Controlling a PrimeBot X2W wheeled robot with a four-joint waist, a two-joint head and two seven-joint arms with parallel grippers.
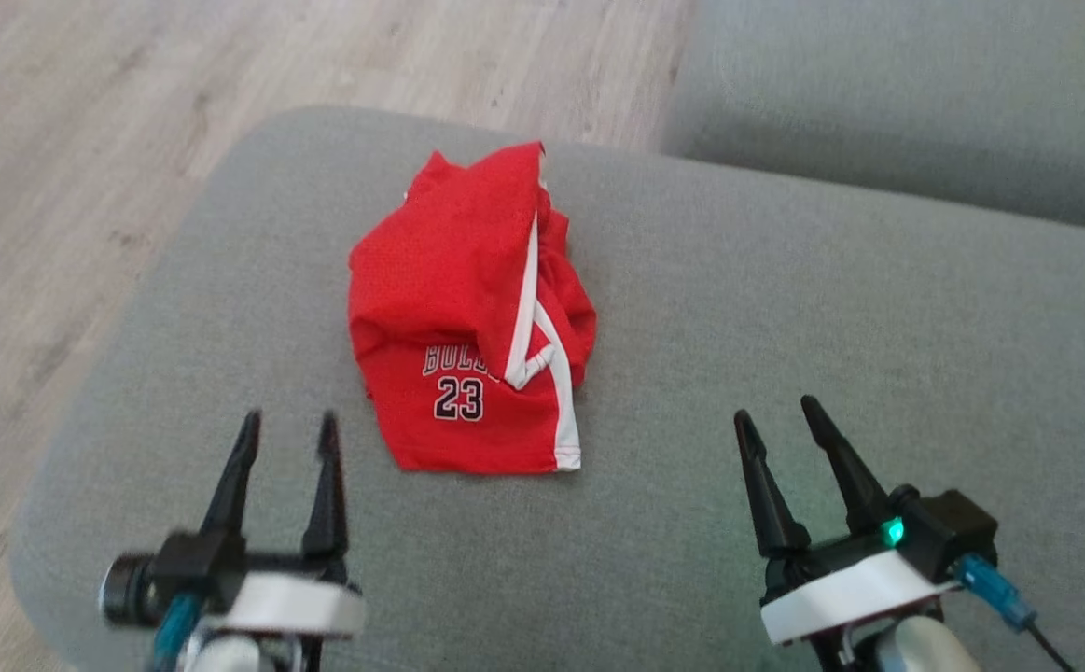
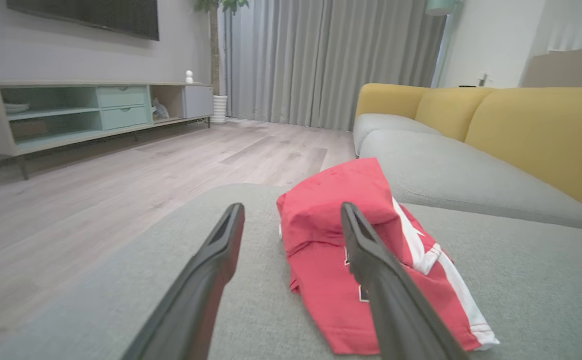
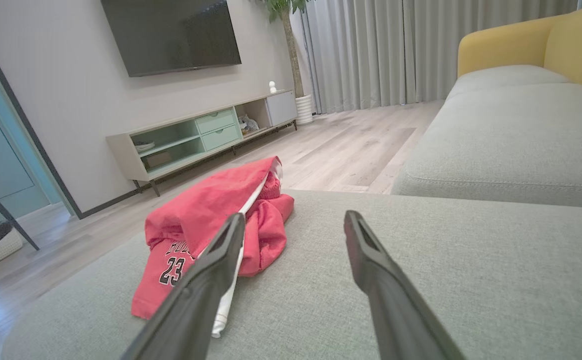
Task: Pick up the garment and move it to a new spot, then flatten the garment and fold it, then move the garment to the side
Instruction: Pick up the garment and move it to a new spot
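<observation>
A crumpled red basketball jersey (image 1: 453,271) lies on a grey sofa cushion (image 1: 785,327), its front bearing the number "23" (image 1: 459,399) in black figures edged in white. Directly above the number, in the head view, a line of matching capitals reads "BULL" before a fold of the fabric and a white trim strip (image 1: 525,308) cover the rest. The right wrist view gives the "23" clearly as well, with the letters above it too creased to read.

Soft even daylight, slight blur
</observation>
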